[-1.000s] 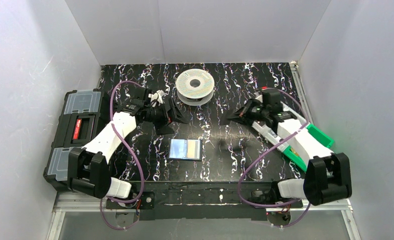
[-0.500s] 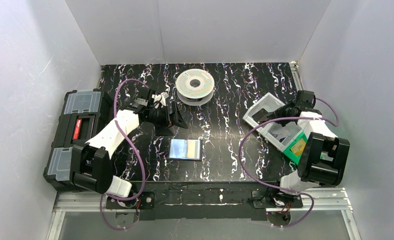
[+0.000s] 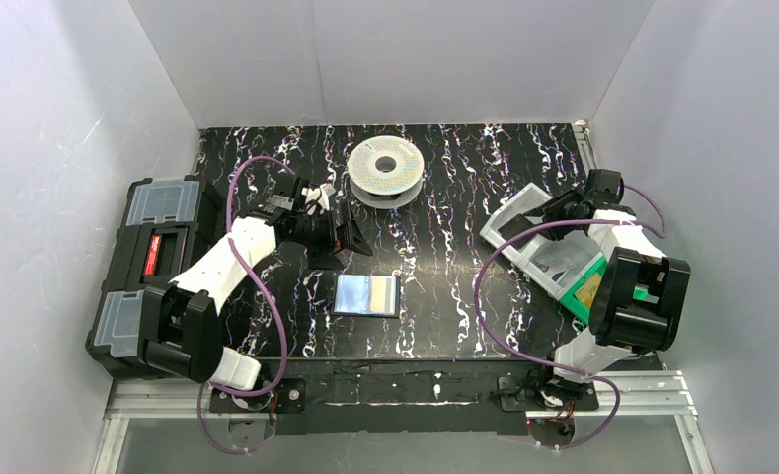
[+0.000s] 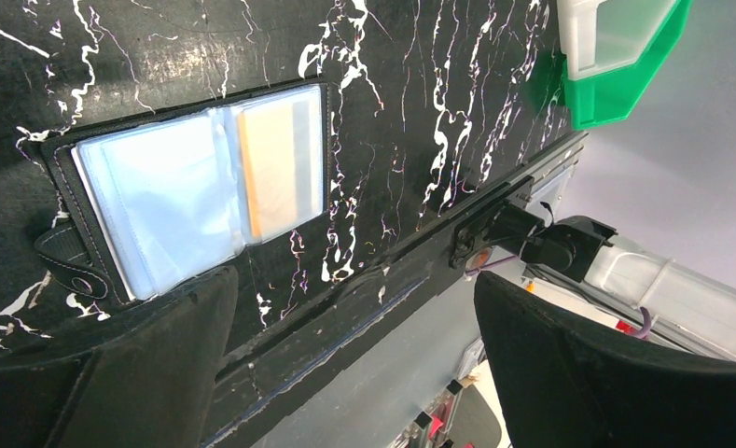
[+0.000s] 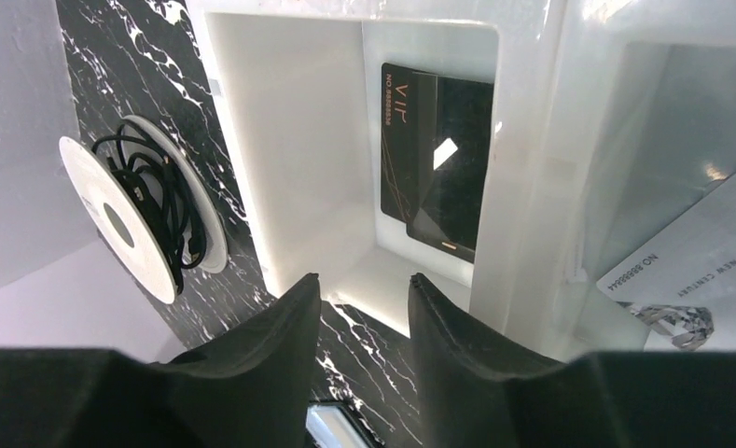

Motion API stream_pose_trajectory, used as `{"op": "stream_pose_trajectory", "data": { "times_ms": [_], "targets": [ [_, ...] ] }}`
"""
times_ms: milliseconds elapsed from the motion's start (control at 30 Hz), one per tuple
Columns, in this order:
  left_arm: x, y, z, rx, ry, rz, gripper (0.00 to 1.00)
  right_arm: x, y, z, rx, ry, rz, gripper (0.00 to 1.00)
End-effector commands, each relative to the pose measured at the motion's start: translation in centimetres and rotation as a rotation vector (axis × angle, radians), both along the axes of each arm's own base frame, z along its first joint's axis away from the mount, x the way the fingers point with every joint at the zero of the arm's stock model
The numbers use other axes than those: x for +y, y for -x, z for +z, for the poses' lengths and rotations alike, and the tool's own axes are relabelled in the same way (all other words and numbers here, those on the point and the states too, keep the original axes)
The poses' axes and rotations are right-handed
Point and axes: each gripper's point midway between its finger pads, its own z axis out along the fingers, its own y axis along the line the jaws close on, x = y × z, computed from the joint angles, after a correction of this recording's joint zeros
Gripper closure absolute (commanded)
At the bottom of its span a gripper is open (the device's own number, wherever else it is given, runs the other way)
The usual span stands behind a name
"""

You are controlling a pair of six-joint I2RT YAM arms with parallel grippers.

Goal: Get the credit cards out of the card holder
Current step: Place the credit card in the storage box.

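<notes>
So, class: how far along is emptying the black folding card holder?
Done, apparently: a black card and a pale printed card lie in the white plastic tray under the right gripper. In hand: nothing; the open left gripper hovers near the black folding card holder. Left: an orange-tan card sits in the open holder's clear sleeve.

Bright, even, diffuse light fills the top view; the white walls glow and the glossy black surface carries a soft sheen, with only faint shadows beside the arms. Seen from the left wrist, the card holder has pale glare on its clear sleeves, and the left hand shows dark, soft-focus fingers. From the right wrist, the white tray is nearly blown out, with a glint on the black card
</notes>
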Motion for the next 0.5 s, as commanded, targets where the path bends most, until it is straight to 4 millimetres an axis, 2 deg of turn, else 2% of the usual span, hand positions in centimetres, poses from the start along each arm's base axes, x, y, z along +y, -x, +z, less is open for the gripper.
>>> {"op": "stream_pose_trajectory", "data": {
  "times_ms": [0, 167, 333, 467],
  "targets": [
    [0.1, 1.1, 0.4, -0.005, -0.001, -0.016, 0.02, 0.3, -0.6, 2.1, -0.048, -0.017, 0.024, 0.5],
    [0.1, 1.3, 0.1, 0.001, -0.007, -0.02, 0.02, 0.7, 0.1, 3.3, -0.051, -0.023, 0.032, 0.39],
    [0.0, 1.3, 0.1, -0.004, -0.018, -0.025, 0.02, 0.9, 0.9, 4.1, -0.038, -0.027, 0.037, 0.16],
    [-0.2, 1.5, 0.0, -0.002, -0.028, -0.031, 0.02, 1.1, 1.4, 4.7, -0.037, -0.03, 0.046, 0.06]
  ]
}}
